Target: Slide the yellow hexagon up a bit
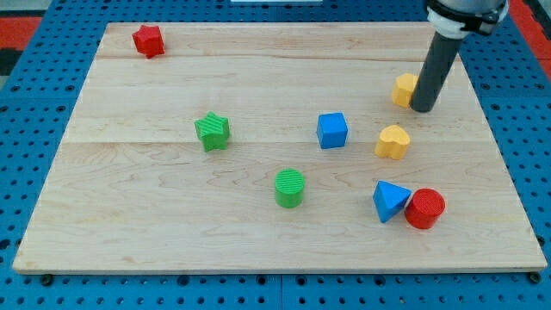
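The yellow hexagon [404, 89] lies near the view's right, in the upper half of the wooden board [172, 224]. My tip [423, 108] rests on the board right beside it, at its lower right edge, and looks to be touching it. The dark rod partly hides the hexagon's right side. A yellow heart [393, 142] lies below the hexagon, apart from it.
A blue cube [332, 130] sits left of the yellow heart. A green star [212, 131] is at centre left, a green cylinder [290, 188] below centre. A blue triangle [390, 201] touches a red cylinder [424, 208] at lower right. A red star [148, 40] lies at the top left.
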Motion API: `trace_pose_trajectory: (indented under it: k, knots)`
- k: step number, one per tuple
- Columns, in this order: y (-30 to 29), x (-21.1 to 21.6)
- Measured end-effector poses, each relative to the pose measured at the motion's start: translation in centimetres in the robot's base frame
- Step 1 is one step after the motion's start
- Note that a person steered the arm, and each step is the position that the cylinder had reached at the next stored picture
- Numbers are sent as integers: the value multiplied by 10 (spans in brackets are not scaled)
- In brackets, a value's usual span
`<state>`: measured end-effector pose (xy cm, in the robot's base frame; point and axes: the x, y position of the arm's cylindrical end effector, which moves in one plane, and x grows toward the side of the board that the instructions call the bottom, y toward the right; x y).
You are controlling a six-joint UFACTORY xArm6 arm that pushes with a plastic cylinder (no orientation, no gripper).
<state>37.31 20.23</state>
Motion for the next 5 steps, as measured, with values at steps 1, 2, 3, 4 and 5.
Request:
trace_pose_trajectory:
  k: [1, 2, 3, 4, 5]
  knots:
    - [-17, -37]
    - [-18, -62]
    - [-4, -83]
    - [-59, -110]
    - [-91, -112]
